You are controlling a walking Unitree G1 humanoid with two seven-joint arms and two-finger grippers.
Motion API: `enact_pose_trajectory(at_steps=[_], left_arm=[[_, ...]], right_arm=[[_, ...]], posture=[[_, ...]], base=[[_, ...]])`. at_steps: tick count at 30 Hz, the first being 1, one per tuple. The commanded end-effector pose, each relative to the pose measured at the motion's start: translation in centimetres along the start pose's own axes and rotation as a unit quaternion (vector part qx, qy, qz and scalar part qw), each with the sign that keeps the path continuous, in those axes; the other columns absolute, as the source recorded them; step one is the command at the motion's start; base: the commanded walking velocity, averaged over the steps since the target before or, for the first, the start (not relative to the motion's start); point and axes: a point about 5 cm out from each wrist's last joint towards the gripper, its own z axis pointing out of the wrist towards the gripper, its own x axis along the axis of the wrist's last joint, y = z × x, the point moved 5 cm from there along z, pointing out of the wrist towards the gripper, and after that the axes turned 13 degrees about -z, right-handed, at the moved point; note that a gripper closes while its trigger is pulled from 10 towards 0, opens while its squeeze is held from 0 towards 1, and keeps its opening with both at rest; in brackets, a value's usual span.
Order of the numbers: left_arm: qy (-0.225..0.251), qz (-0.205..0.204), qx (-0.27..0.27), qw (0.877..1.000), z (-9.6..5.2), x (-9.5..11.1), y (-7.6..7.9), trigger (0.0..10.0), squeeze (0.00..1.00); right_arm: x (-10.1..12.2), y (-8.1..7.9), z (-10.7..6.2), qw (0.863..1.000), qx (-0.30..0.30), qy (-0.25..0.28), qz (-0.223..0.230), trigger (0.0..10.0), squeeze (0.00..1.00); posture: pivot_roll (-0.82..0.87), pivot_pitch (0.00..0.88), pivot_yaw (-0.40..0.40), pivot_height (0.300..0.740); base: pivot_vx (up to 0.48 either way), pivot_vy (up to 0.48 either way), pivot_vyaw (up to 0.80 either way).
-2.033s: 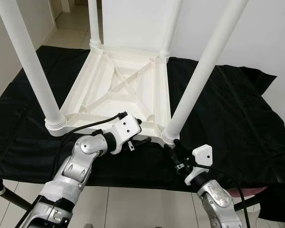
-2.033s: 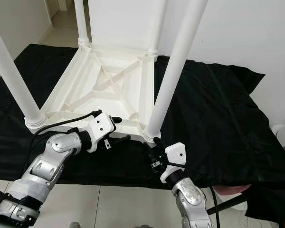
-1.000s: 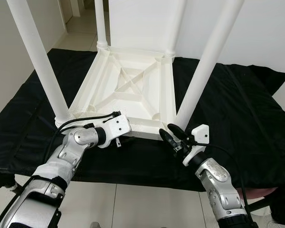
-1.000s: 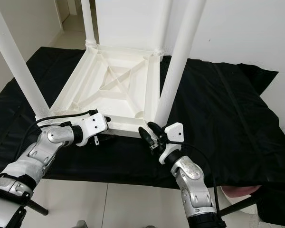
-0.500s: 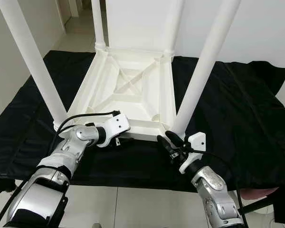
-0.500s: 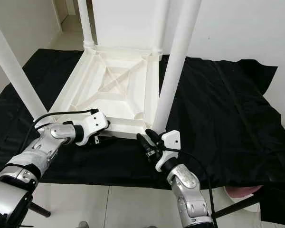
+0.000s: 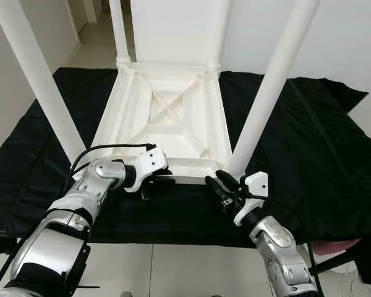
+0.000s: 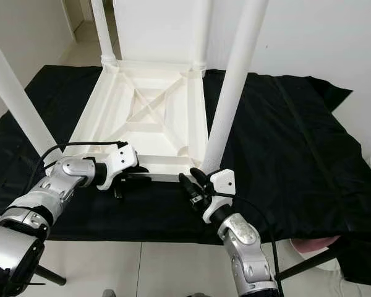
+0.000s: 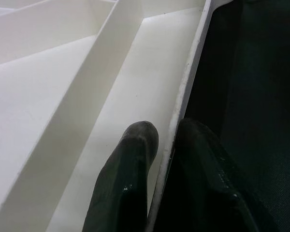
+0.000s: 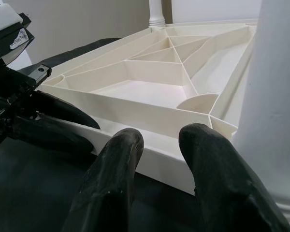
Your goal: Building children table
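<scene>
Left gripper (image 9: 166, 137) pinches one table (image 7: 167, 117) rim; four legs (image 7: 269, 93).

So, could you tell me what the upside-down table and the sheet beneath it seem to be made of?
The table: likely moulded plastic, matte white, given its thin ribbed underside and hollow-looking round legs. The sheet: black fabric, judging by its wrinkles and draped edges.
</scene>
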Motion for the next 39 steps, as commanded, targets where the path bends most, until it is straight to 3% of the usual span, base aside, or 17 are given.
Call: enact_pose_trajectory(at_steps=[1,15,20,22,23,28,34,39], left_arm=[[-0.006,-0.039,0.037,0.999,-1.0,-1.8,-0.8,0.0,0.0],[-0.028,-0.077,0.079,0.994,-3.5,-5.0,-1.8,0.0,0.0],[-0.047,-0.085,0.11,0.989,-6.0,-6.4,-3.0,0.0,0.0],[-0.047,-0.085,0.11,0.989,-6.0,-6.4,-3.0,0.0,0.0],[-0.052,-0.091,0.129,0.986,-7.4,-6.8,-3.7,0.0,0.0],[-0.052,-0.104,0.144,0.983,-8.9,-7.5,-4.0,0.0,0.0],[-0.046,-0.104,0.138,0.984,-9.1,-7.6,-3.7,0.0,0.0],[0.001,-0.12,0.104,0.987,-8.5,-6.7,-2.2,0.0,0.0]], right_arm=[[-0.1,-0.2,-0.1,1.0,0.002,-0.004,-0.006,10.0,0.0],[-0.2,-0.4,-0.2,1.0,0.006,-0.007,-0.009,10.0,0.0],[-0.3,-0.5,-0.2,1.0,0.013,-0.008,-0.013,10.0,0.0],[-0.3,-0.5,-0.2,1.0,0.013,-0.008,-0.013,10.0,0.0],[-0.3,-0.7,-0.1,1.0,0.018,-0.009,-0.019,10.0,0.0],[-0.4,-0.9,-0.1,0.999,0.024,-0.01,-0.021,10.0,0.0],[-0.5,-1.2,-0.1,0.999,0.029,-0.01,-0.021,10.0,0.0],[-0.5,-1.3,-0.1,0.999,0.035,-0.012,-0.026,10.0,0.0]], posture=[[-0.05,0.045,0.016,0.74],[-0.04,0.058,0.011,0.74],[-0.04,0.062,0.007,0.74],[-0.04,0.062,0.007,0.74],[-0.03,0.064,0.01,0.74],[-0.03,0.068,0.006,0.74],[-0.03,0.07,0.006,0.74],[-0.03,0.072,0.005,0.74]], base=[[0.0,0.0,0.0],[0.0,0.0,0.0],[0.0,0.0,0.0],[0.0,0.0,0.0],[0.0,0.0,0.0],[0.0,0.0,0.0],[0.0,0.0,0.0],[0.0,0.0,0.0]])
